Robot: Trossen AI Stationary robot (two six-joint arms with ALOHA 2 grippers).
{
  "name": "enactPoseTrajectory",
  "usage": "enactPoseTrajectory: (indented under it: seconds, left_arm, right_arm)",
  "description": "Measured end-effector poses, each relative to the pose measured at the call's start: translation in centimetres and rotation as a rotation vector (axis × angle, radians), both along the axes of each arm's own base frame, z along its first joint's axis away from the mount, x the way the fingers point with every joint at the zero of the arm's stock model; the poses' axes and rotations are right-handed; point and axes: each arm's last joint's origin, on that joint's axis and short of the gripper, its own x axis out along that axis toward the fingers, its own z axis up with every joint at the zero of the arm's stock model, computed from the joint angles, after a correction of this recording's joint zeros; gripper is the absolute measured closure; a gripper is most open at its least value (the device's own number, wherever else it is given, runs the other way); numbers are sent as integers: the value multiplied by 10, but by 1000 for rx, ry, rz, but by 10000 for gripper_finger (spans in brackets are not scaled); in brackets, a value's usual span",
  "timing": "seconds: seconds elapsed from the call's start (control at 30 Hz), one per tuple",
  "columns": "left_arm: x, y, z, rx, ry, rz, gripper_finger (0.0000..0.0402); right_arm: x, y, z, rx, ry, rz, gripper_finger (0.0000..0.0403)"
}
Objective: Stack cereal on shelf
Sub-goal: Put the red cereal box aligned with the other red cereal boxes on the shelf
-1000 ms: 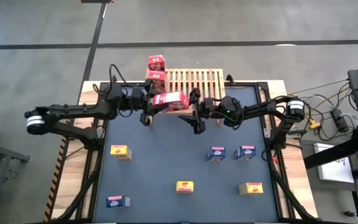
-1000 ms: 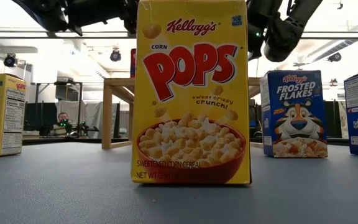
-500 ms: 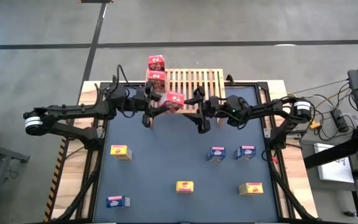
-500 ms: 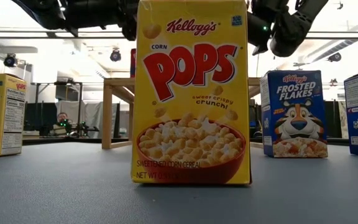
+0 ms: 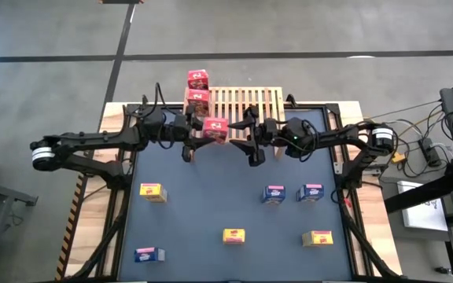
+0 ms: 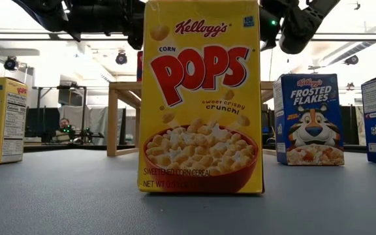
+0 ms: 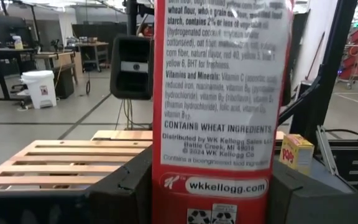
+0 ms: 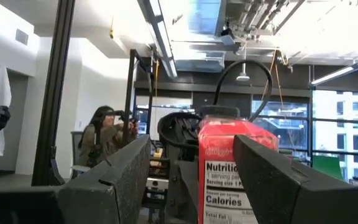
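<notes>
Cereal in a red box (image 5: 215,127) hangs just above the near-left edge of the slatted shelf (image 5: 246,104), clenched in the left gripper (image 5: 193,130) jaws, while the right gripper (image 5: 246,135) jaws flank it, contact unclear.

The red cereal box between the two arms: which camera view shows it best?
The left wrist view: the red box fills the picture, its side print readable, gripped by the left claw. The high view shows it small before the wooden rack. The right wrist view shows only part of it. In the low view I cannot find it.
</notes>
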Motion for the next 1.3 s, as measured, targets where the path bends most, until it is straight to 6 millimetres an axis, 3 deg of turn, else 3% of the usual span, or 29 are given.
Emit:
enactPoseTrajectory:
  seconds: [0.47, 1.0, 1.17, 1.3]
  left_arm:
    - [-1, 1, -5, 5, 44, 2, 235]
    - [-52, 14, 5, 94, 208, 130, 235]
    - [-60, 26, 1, 102, 258, 176, 235]
    - [-59, 35, -7, 67, 275, 109, 235]
  right_arm:
    - [20, -2, 15, -13, 154, 11, 184]
    - [-45, 3, 20, -55, 119, -100, 184]
    - [-56, 6, 15, -47, 126, -103, 184]
    - [-60, 6, 10, -31, 136, -133, 184]
